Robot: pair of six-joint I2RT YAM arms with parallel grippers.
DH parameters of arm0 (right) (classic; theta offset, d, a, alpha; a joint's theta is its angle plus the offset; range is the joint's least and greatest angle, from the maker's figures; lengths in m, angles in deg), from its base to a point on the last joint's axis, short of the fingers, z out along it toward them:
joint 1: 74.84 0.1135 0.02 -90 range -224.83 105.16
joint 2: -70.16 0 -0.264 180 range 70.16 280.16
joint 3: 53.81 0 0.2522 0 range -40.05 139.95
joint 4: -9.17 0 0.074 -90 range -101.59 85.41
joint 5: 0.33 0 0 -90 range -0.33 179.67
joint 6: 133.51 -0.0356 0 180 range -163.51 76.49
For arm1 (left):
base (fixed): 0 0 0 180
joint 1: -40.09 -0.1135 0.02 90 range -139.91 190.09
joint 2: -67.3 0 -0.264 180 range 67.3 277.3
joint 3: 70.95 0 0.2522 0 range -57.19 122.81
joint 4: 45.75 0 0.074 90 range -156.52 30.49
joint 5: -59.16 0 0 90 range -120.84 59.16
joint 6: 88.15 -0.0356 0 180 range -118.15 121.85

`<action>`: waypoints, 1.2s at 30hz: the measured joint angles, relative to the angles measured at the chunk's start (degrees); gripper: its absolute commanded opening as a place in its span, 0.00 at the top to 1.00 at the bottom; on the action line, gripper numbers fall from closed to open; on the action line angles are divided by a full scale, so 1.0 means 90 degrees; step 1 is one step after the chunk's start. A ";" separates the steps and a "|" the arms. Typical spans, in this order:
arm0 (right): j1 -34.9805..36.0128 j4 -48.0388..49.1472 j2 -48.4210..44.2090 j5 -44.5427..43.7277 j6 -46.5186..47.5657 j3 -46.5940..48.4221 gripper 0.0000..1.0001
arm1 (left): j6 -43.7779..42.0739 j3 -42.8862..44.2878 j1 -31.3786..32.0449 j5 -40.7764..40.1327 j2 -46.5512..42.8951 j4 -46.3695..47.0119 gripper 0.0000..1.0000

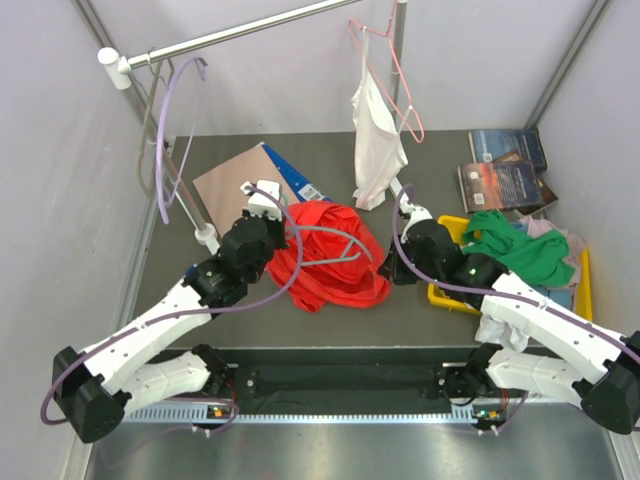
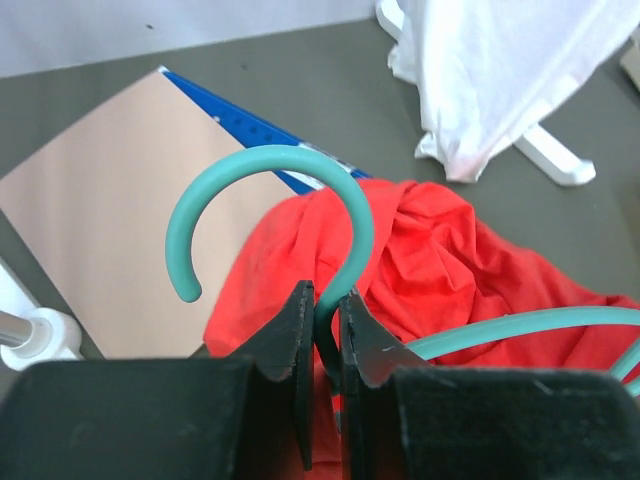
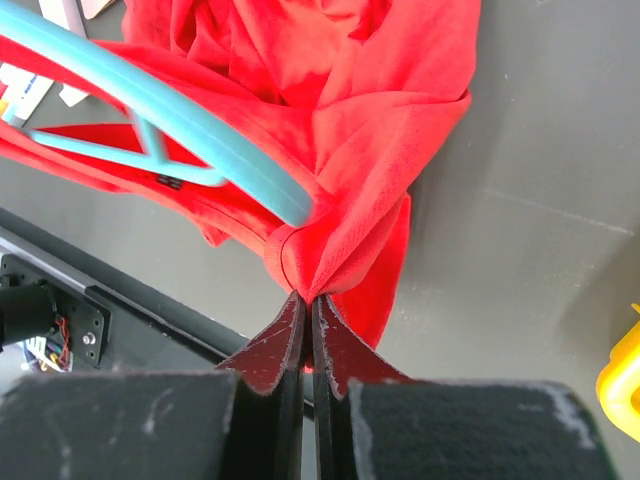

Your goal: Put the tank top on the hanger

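The left gripper (image 2: 325, 300) has its jaws closed narrow on the neck of the hanger (image 2: 268, 165), just below the curved hook. The right gripper (image 3: 308, 305) has its jaws pinched together on a fold at an edge of the tank top (image 3: 330, 90); whether this is hem or strap cannot be told. The tank top lies bunched on the counter (image 1: 420, 305) between the two arms. One hanger arm is laid across it, and the tip of that arm rests against the fabric just beyond the right jaws. The step in hand appears to be drawing the pinched edge over that tip. Hold the hanger level and steady with the left arm. Lift the pinched fabric just clear of the tip, then pull it outward and over, so that the tip enters the opening rather than pushing cloth ahead of it. Avoid a hard pull: the thin hanger may twist in the left jaws.
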 measured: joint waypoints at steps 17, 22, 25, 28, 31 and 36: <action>-0.0415 -0.0024 0.0197 -0.0185 0.0238 -0.0078 1.00 | 0.0197 -0.0233 0.0000 -0.0068 -0.0306 -0.0051 1.00; -0.0449 0.0000 0.0364 -0.0124 0.0311 0.0015 1.00 | 0.0287 -0.0248 0.0000 0.0053 -0.0245 -0.0024 1.00; -0.0437 0.0087 0.0389 -0.0017 0.0304 0.0143 1.00 | 0.0342 -0.0248 0.0000 0.0131 -0.0005 0.0117 1.00; -0.0369 0.0134 0.0389 0.0022 0.0296 0.0311 1.00 | 0.0391 -0.0248 0.0000 0.0223 0.0325 0.0240 1.00; -0.0316 0.0168 0.0389 0.0039 0.0299 0.0481 1.00 | 0.0410 -0.0248 0.0000 0.0289 0.0549 0.0325 1.00; -0.0272 0.0270 0.0520 0.0073 0.0306 0.0794 1.00 | 0.0478 -0.0248 0.0024 0.0413 0.0678 0.0488 1.00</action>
